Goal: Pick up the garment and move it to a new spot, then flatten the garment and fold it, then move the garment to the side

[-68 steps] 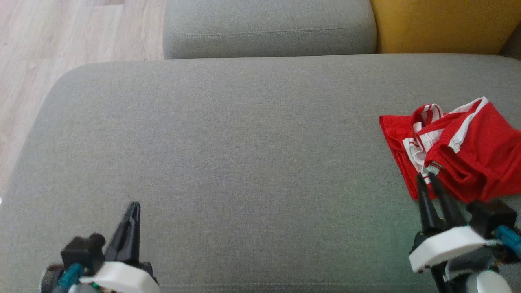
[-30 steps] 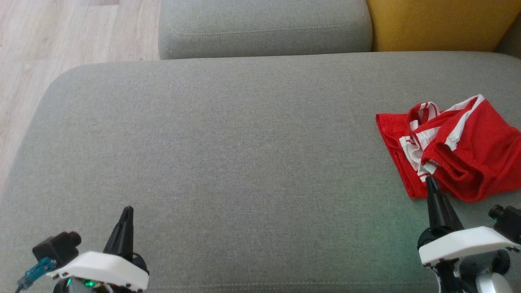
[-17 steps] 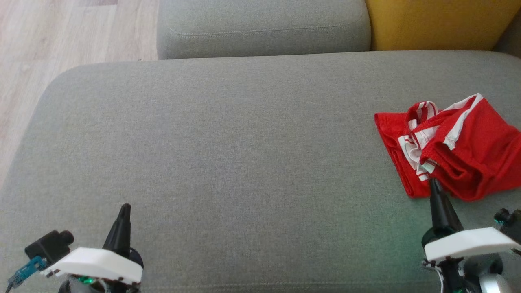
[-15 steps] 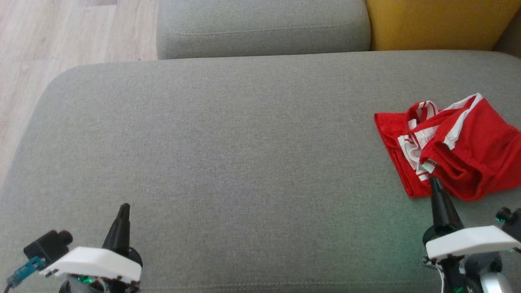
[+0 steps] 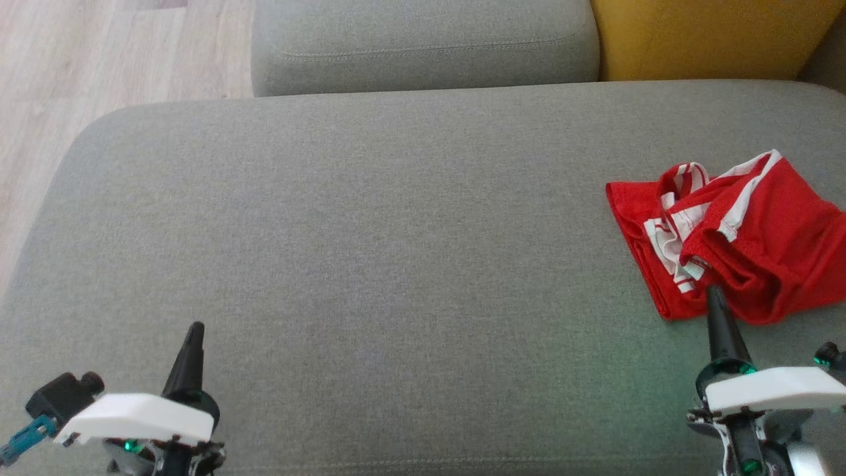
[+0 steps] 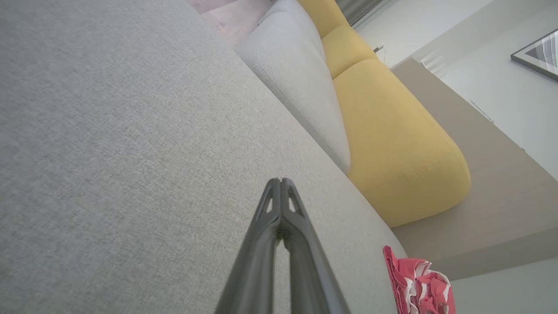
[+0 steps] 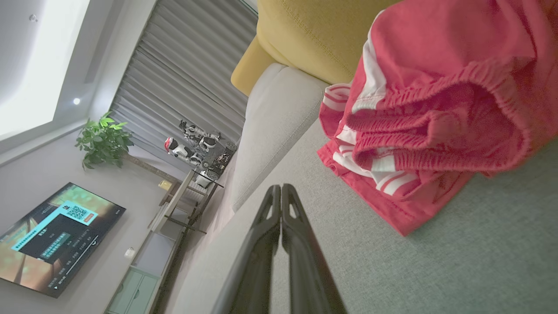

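The garment, a pair of red shorts with white side stripes and a gathered elastic waistband, is seen bunched in soft folds on the right part of the sofa seat. The seat is covered in a finely woven grey fabric and has rounded corners. At its far edge a grey back cushion with a stitched seam is set, and a yellow cushion of coarser weave stands to the right of it. Pale wooden floor is visible at the far left.

The left hand is held over the near left of the seat, well apart from the garment, with its dark tapered fingers pressed together to a single point. The right hand is likewise pressed together and nothing is pinched in it. In the head view its tip is placed at the garment's near edge, whereas in the right wrist view a strip of grey fabric is seen between the tip and the hem.

In the right wrist view the room behind is also shown: a lit television, a potted plant and slatted blinds. In the left wrist view a framed picture is seen on a white wall.
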